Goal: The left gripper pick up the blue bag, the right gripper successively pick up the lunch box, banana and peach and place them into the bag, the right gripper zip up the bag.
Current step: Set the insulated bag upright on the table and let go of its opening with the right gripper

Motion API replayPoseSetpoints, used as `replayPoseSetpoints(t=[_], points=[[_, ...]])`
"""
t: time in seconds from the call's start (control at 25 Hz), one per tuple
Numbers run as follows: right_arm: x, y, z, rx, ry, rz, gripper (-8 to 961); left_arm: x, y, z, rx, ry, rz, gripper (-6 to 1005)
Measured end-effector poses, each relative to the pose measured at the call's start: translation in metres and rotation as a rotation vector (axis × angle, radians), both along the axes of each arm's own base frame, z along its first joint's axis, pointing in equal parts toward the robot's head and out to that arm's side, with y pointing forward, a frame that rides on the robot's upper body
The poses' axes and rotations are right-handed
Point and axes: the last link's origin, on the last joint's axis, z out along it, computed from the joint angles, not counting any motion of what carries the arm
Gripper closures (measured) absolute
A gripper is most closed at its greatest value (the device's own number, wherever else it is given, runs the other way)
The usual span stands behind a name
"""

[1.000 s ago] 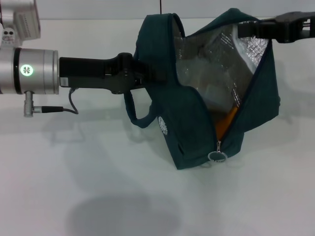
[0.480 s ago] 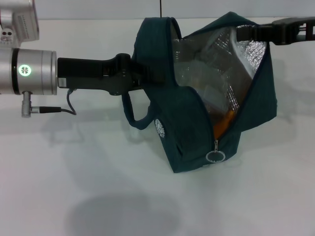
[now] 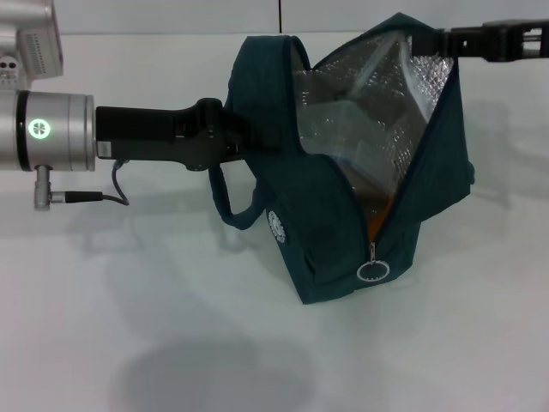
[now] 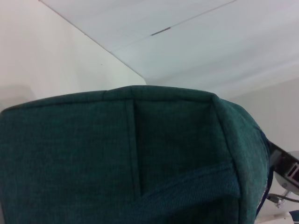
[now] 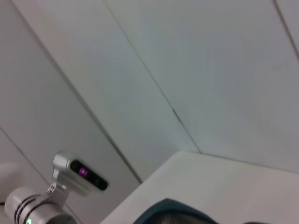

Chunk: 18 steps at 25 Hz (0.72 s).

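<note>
In the head view the blue bag (image 3: pixel 330 215) hangs open on its side, silver lining toward me. My left gripper (image 3: pixel 244 142) reaches in from the left and is shut on the bag's side by the strap handle. The clear lunch box (image 3: pixel 343 129) lies inside against the lining. Low in the opening, a sliver of the orange banana (image 3: pixel 376 221) shows. The peach is hidden. The ring zipper pull (image 3: pixel 371 271) hangs at the bottom end of the opening. My right gripper (image 3: pixel 429 40) sits at the bag's top rim. Teal fabric of the blue bag (image 4: pixel 140 163) fills the left wrist view.
The white table (image 3: pixel 171 326) spreads below and in front of the bag, with a pale wall behind. A loose strap handle (image 3: pixel 232 202) dangles under my left gripper. The right wrist view shows wall panels, the left arm's silver body (image 5: pixel 32 205) and a bit of the bag's edge (image 5: pixel 173 212).
The right gripper has come down slightly at the bag's top rim and moved a little left. The bag has shifted slightly left, and less of the banana shows.
</note>
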Motion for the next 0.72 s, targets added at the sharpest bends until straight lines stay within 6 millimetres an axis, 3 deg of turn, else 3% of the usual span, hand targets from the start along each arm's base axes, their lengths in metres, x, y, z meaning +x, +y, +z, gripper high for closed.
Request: replayPoseSetpoints(t=[0.4, 0.6, 0.72], points=[[-0.006, -0.006, 0.019, 0.072, 0.132, 0.087, 526, 0.000, 0.000, -0.001, 0.001, -0.001, 0.001, 962], [0.004, -0.005, 0.031, 0.132, 0.145, 0.065, 354, 0.000, -0.001, -0.002, 0.001, -0.002, 0.002, 962], [0.013, -0.001, 0.031, 0.162, 0.106, 0.035, 313, -0.001, -0.001, -0.002, 0.001, -0.002, 0.002, 962]])
